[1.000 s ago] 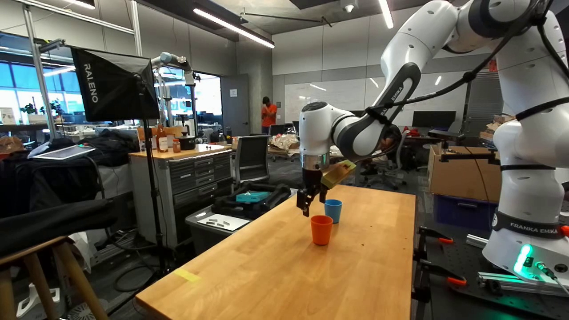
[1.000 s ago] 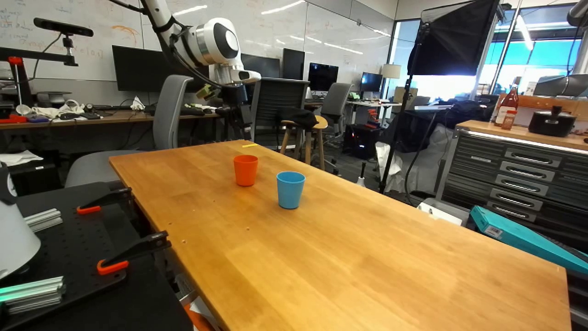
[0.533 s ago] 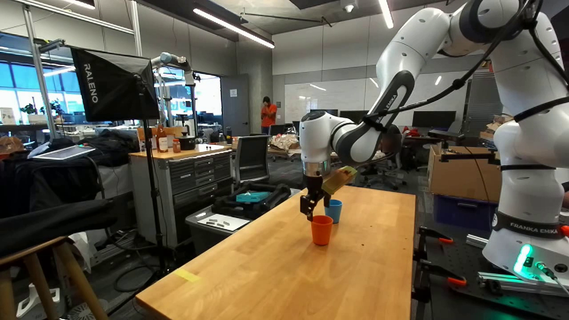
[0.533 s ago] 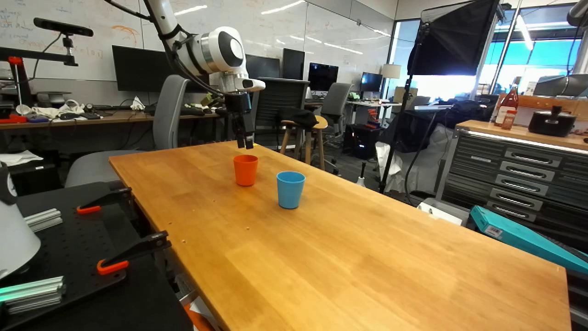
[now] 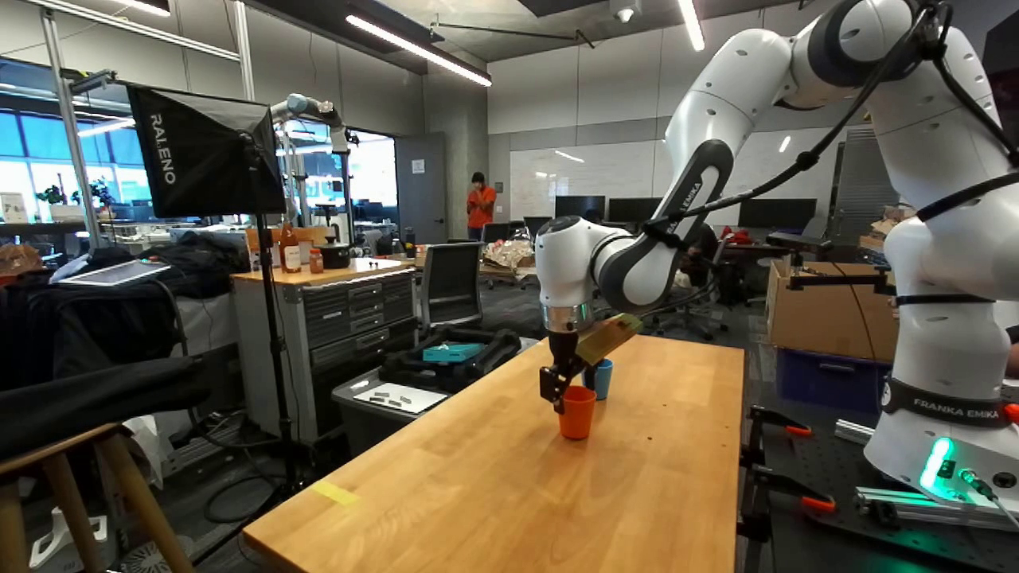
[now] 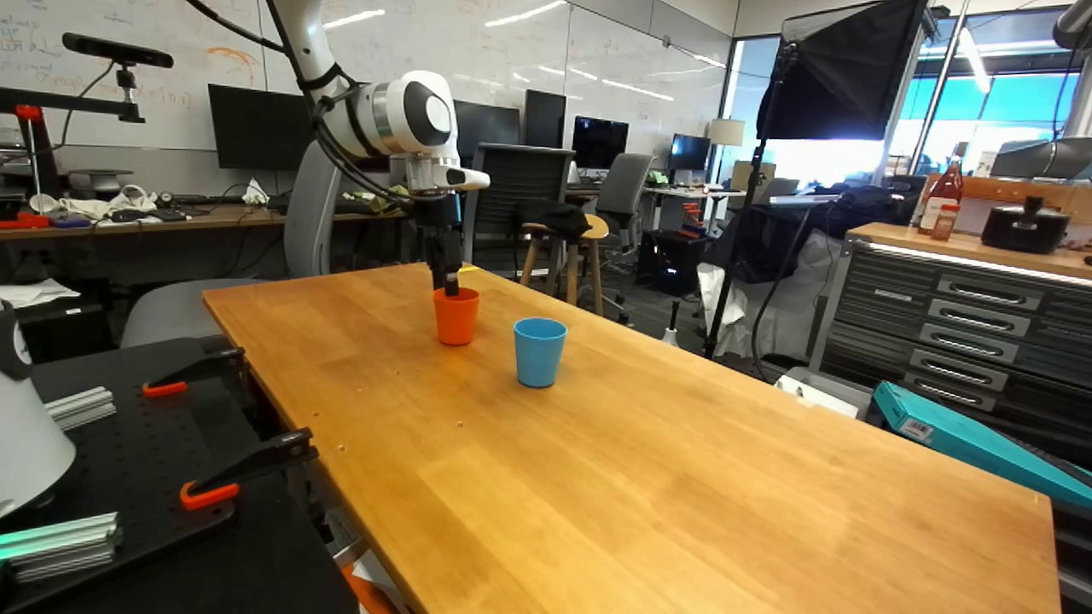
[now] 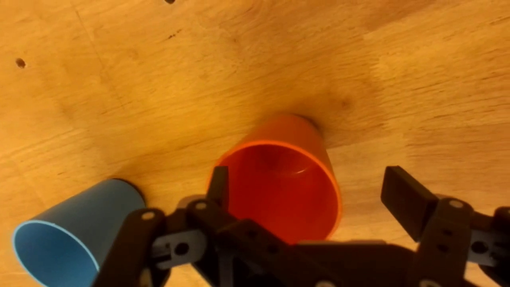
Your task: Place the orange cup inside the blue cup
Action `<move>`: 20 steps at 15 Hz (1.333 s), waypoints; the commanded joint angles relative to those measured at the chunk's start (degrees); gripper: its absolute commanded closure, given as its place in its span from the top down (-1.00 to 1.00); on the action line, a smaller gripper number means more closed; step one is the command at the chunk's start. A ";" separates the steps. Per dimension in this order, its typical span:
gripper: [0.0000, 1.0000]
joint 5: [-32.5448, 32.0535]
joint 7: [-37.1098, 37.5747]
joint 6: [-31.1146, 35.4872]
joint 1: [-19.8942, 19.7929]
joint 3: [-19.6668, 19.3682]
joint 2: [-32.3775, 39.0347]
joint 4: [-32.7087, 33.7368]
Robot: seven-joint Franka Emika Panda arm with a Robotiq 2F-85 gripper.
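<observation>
The orange cup (image 5: 577,417) stands upright on the wooden table, mouth up; it also shows in an exterior view (image 6: 456,319) and in the wrist view (image 7: 279,195). The blue cup (image 6: 539,353) stands upright beside it, apart from it; in an exterior view (image 5: 605,382) it is partly hidden behind the gripper. My gripper (image 7: 311,185) is open and empty, just above the orange cup's rim. In the wrist view one finger overlaps the cup's left rim, and the other is right of the cup over bare wood. Whether a finger touches the cup, I cannot tell.
The wooden table (image 6: 682,477) holds both cups. Black clamps with orange ends (image 6: 247,469) grip its edge on the robot base side. A grey bin (image 5: 390,402) and a softbox light on a stand (image 5: 211,151) are beyond the opposite edge.
My gripper has come down from above the table to the orange cup's rim, staying open. Both cups have stayed in place.
</observation>
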 commanded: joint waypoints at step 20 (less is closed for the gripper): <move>-0.87 0.79 1.07 3.78 1.87 -5.44 3.28 11.29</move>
